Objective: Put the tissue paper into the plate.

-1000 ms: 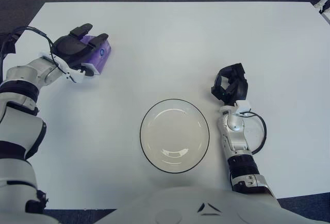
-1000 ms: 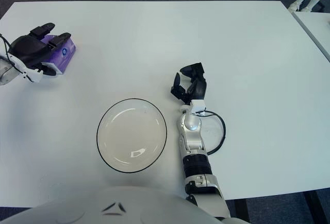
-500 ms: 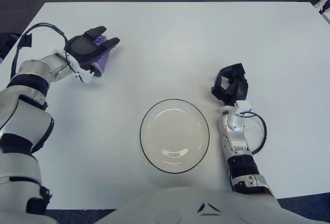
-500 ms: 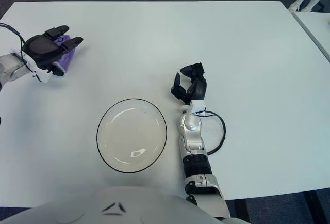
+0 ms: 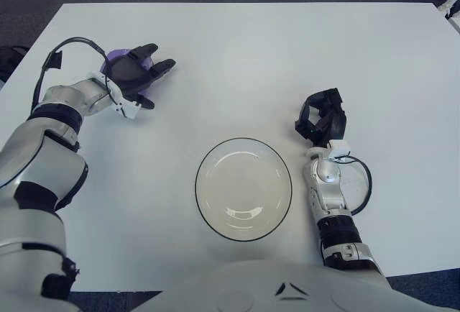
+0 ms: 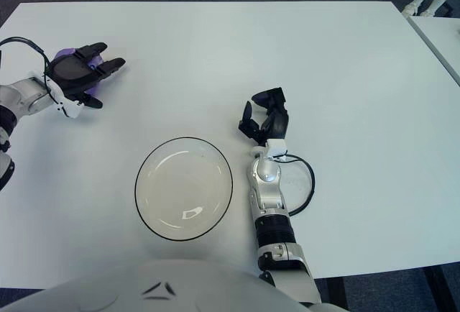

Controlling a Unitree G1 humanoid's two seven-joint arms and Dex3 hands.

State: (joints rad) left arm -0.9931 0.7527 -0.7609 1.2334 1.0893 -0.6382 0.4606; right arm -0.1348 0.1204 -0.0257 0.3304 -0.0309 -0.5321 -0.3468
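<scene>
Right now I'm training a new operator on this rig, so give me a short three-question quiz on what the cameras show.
1. True or false: the tissue pack already lies in the plate.
2. Which hand covers the purple tissue pack? A) left hand B) right hand
3. Fill in: the right hand rests on the table to the ____ of the plate.

Key: 1 false, the plate holds nothing; 2 A; 3 right.
</scene>
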